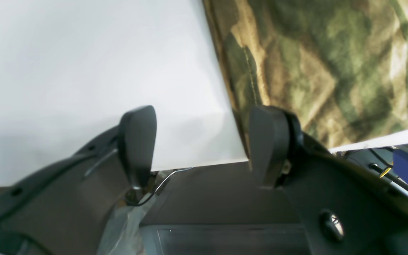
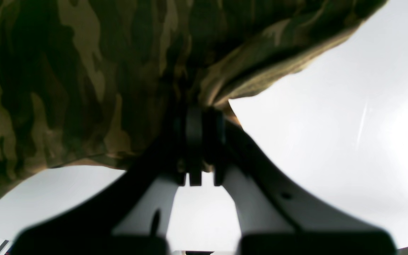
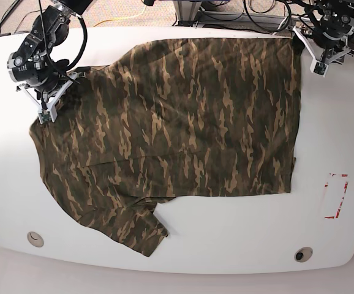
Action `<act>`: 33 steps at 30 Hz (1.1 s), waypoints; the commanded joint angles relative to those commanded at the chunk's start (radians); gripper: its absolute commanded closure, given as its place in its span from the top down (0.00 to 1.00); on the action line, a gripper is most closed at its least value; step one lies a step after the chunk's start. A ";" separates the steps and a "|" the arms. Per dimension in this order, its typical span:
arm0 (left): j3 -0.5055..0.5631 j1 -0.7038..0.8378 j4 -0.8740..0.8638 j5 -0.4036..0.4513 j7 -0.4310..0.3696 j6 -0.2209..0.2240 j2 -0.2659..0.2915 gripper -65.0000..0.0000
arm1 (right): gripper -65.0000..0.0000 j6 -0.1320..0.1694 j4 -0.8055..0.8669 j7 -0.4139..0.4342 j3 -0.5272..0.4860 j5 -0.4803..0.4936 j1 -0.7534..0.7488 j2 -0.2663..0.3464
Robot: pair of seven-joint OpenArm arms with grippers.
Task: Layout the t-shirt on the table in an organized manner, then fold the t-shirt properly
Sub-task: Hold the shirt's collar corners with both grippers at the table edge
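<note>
Camo t-shirt [image 3: 183, 122] is spread over most of the white table [image 3: 238, 239], pretty flat across the body, but one sleeve is bunched and skewed down near the front edge and the side by the right arm looks rumpled. So I'd call the layout step not quite finished, and no fold done yet.

Right gripper [image 2: 198, 141] (left side of the base view) has its fingers pinched together on a gathered bit of the shirt's edge; in the wrist view the cloth puckers right where it goes into the jaws and drapes off in soft folds. Left gripper [image 1: 204, 141] is up at the far corner of the shirt with fingers spread wide and nothing between them. The hem edge runs just beside one finger, and I can't tell if it's touching.

Handling-wise this looks like thin, light, floppy knit. It won't hold any shape, it'll sag and stretch wherever it's lifted, and it should slide easily on that smooth tabletop. I'd grab at the stitched hems and corners, since they give the pads something thicker to bite, and pull the two corners apart to take out slack. A pinch mid-panel would probably just tent it up.
</note>
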 joint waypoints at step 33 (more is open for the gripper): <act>0.080 0.064 -0.144 -0.074 0.000 0.000 -0.006 0.59 | 0.02 0.000 0.000 0.000 0.000 0.005 -0.002 0.000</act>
